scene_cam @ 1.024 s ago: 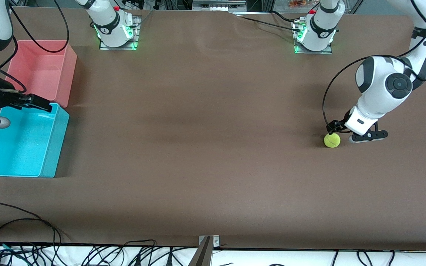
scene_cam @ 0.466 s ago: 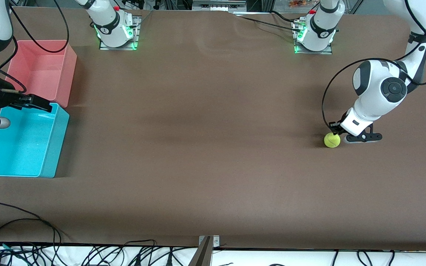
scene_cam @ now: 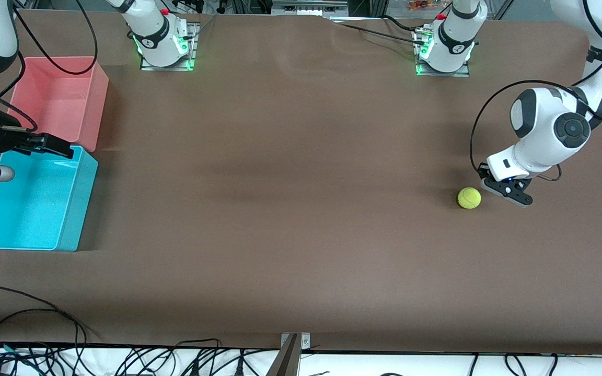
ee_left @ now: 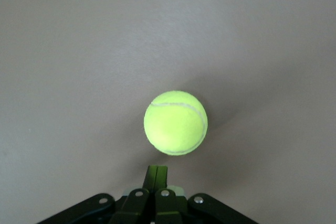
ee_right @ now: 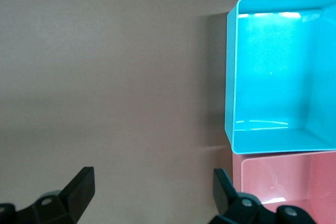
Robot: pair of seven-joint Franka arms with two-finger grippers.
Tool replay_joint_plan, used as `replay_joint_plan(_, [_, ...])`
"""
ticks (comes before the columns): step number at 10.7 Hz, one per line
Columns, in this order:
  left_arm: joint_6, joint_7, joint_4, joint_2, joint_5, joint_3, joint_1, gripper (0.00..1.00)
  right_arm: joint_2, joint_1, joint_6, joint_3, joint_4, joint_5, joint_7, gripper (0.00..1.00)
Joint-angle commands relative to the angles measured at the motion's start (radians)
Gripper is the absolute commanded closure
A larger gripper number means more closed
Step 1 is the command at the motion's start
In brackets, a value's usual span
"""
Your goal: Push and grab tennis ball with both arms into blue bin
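Your left gripper (scene_cam: 507,190), fingers pressed together on nothing, is sitting just beside the tennis ball (scene_cam: 469,198) (on bare table, well apart from the blue bin (scene_cam: 68,209)); your right gripper (scene_cam: 24,156), spread wide and empty, is hanging over that bin.

Wide brown bench (scene_cam: 280,209) lies bare between the tennis ball (scene_cam: 469,198) and the blue bin (scene_cam: 32,201), so the run across the middle is open. Just beside the ball, toward the left arm's end, sits the left tool (scene_cam: 507,190), fingers pressed together, low to the bench, apart from the ball. At the right arm's end, the pink-red bin (scene_cam: 60,99) touches the blue bin's farther wall. The right tool (scene_cam: 45,146), jaws spread wide, hangs over where the two bins meet, partly covering the blue bin's mouth. Cables (scene_cam: 29,313) trail along the near edge.
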State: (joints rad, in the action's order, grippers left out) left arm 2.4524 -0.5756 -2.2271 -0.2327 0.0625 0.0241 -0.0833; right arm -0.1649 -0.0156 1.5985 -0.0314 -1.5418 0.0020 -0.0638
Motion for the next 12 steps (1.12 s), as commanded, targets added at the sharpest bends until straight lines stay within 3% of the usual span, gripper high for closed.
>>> replay_joint_plan(1, [0.034, -0.333, 0.009, -0.022, 0.002, 0.0, -0.013, 1.0, -0.01, 0.005, -0.019, 0.001, 0.025, 0.016, 0.016, 0.0])
replay_joint_plan(5, [0.086, -0.573, 0.012, -0.091, 0.0, 0.0, -0.058, 1.0, -0.015, 0.005, -0.019, 0.001, 0.023, 0.015, 0.018, 0.0])
replay_joint_plan(12, [0.088, -0.887, 0.153, -0.206, -0.064, 0.002, -0.078, 1.0, -0.016, 0.006, -0.019, 0.001, 0.023, 0.013, 0.018, 0.0])
